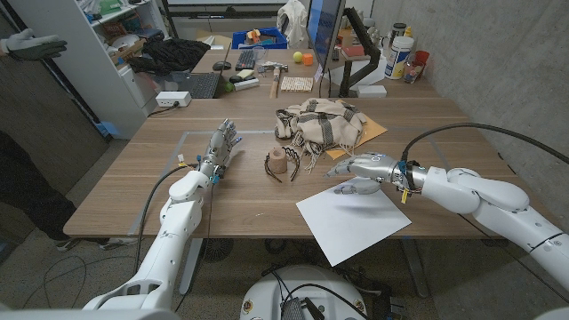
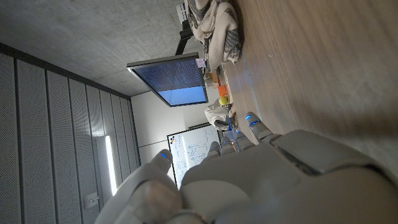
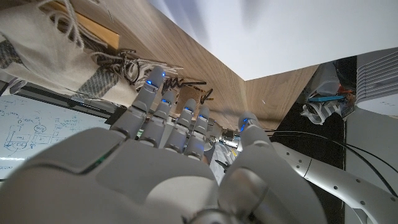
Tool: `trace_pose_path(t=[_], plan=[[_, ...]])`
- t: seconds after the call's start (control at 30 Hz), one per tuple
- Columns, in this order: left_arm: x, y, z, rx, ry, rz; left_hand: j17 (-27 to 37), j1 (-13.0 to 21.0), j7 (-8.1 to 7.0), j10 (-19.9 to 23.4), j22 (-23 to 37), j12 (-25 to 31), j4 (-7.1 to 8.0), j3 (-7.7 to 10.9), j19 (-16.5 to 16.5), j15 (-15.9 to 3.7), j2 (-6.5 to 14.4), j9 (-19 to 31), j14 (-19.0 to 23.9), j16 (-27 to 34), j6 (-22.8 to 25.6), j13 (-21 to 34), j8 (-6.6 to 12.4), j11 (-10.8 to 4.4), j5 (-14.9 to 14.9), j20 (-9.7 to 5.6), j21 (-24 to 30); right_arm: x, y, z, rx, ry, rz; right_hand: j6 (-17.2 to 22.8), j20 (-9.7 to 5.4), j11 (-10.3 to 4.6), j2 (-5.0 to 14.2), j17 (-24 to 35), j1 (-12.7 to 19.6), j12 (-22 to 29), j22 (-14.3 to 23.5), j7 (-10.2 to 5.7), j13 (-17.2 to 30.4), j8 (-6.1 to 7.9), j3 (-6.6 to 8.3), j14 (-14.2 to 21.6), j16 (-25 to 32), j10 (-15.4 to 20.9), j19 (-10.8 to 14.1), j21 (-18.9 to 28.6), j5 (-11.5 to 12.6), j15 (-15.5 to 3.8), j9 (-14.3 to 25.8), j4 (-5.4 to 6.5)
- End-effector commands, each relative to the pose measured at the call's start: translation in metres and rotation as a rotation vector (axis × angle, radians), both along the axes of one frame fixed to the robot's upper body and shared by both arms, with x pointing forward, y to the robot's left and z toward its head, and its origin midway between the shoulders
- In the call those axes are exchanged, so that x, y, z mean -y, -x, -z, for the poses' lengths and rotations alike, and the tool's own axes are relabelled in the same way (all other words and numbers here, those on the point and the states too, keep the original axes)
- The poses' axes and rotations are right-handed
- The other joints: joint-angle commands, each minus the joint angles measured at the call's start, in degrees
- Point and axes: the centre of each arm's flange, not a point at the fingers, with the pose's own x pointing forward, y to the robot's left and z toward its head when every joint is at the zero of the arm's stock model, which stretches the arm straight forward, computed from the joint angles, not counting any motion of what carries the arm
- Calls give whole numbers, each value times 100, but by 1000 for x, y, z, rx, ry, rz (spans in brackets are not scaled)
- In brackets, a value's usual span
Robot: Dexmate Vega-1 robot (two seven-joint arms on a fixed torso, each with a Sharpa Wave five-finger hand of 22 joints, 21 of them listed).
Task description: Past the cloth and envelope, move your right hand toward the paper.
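Hovering: right hand (image 1: 363, 168), fingers loosely spread, empty, over far corner of paper (image 1: 353, 220), near-right of cloth (image 1: 322, 124) and envelope (image 1: 370, 132). Risk: dropping fast would skid or crumple the sheet. Left hand (image 1: 219, 149) open, idle.

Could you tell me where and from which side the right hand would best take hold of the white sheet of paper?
Probably at the near corner of the white sheet of paper, which juts past the wooden table edge. The sheet lies flat, so only there could fingers get beneath. The right hand, hovering over the far corner, would come from the robot's side.
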Motion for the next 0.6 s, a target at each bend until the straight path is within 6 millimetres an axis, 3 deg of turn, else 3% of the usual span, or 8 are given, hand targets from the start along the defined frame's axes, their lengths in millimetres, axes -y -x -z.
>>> trace_pose_path(t=[0.03, 0.6], plan=[[-1, -2, 1, -6, -2, 0, 15, -26, -41, -1173, 14, 28, 2, -31, -1408, 26, 718, 24, -1325, 24, -1330, 29, 28, 6, 39, -126, 28, 0, -4, 4, -19, 11, 13, -36, 10, 10, -68, 30, 7, -16, -6, -22, 14, -7, -19, -39, -10, -51, 24, -40, -7, -101, 17, 0], [0, -3, 2, -10, -3, 3, 16, -27, -43, -1163, 15, 35, 3, -35, -1403, 19, 719, 25, -1324, 24, -1329, 29, 31, 33, 43, -131, 38, 0, -7, 12, -53, 16, 26, -51, 16, 36, -88, 28, 0, -10, -3, -39, 15, 12, -29, -49, -3, -93, -27, -139, -11, -92, 18, 8]])
